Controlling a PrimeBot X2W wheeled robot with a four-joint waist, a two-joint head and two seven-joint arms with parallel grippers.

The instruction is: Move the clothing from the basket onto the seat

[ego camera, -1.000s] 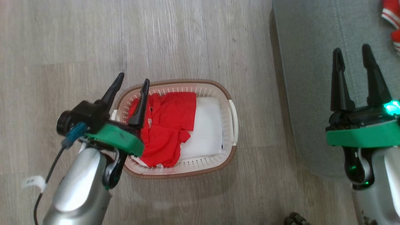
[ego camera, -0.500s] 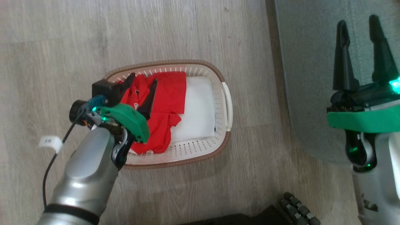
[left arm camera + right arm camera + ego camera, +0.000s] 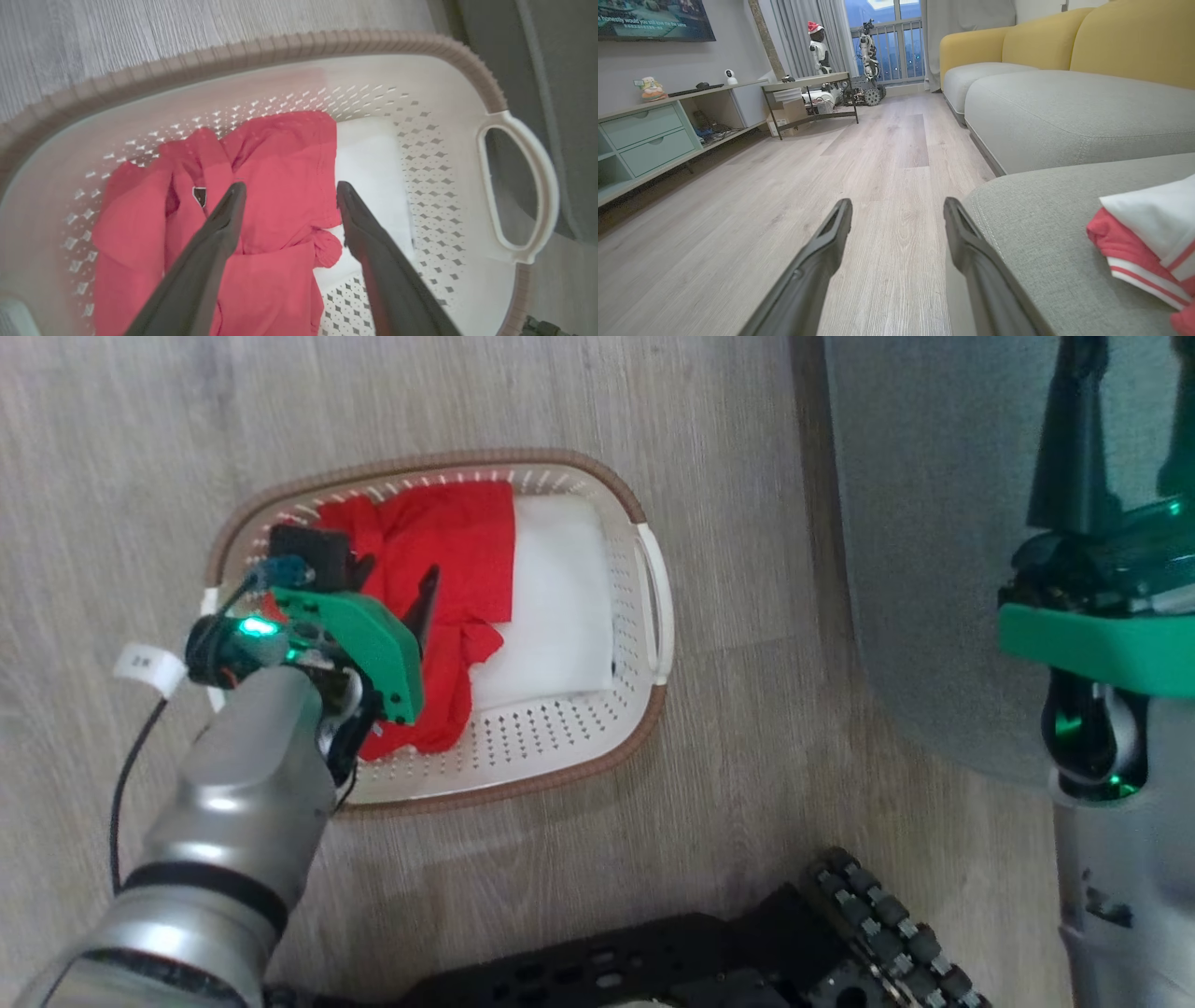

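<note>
A crumpled red garment (image 3: 448,537) with a small dark badge lies in the left half of the cream basket (image 3: 644,737) on the floor. My left gripper (image 3: 397,574) is down inside the basket, open. In the left wrist view its fingertips (image 3: 238,191) straddle the red garment (image 3: 280,158) close above it, with the brown rim (image 3: 280,46) beyond. My right gripper (image 3: 1125,392) hangs open over the grey-green seat (image 3: 934,523). The right wrist view has the right gripper (image 3: 897,203) holding nothing. A second red and white garment (image 3: 1134,233) lies on the seat (image 3: 1041,224).
A flat white sheet (image 3: 551,597) covers the basket's right half. The robot's dark base (image 3: 747,943) sits at the lower edge. Wooden floor lies between basket and seat. Farther off stand a yellow-backed sofa (image 3: 1064,42), a low cabinet (image 3: 654,135) and a small table (image 3: 808,84).
My left gripper has dropped from the basket's left rim down into the basket, over the red garment, still open. The head camera has tilted, shifting the whole picture.
</note>
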